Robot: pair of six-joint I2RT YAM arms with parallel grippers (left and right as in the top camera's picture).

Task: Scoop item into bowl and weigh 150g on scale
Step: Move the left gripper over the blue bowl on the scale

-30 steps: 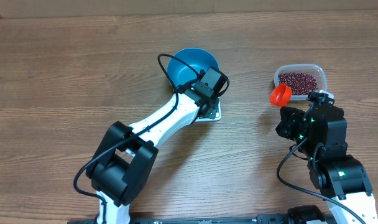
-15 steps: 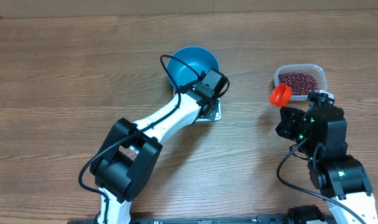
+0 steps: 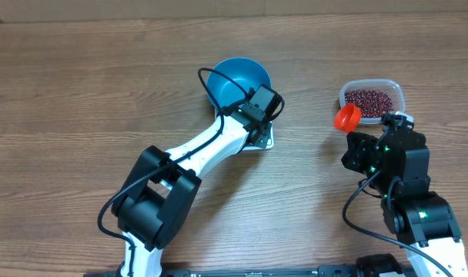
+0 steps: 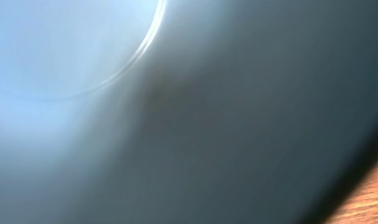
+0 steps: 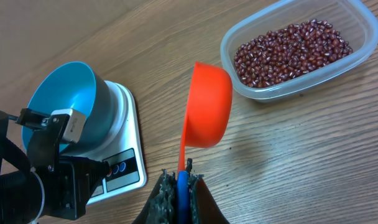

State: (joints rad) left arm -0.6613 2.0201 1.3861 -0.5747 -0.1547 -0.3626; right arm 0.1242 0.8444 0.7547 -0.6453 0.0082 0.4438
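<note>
No writing on the scale (image 5: 128, 134) is legible.

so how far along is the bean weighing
Done: the bowl sits on the scale, with the left gripper at its near side. In hand: the right gripper holds the red scoop by its handle, short of the tub. Left: the beans lie in the tub and the bowl looks empty, so scooping and weighing are not yet done.
</note>
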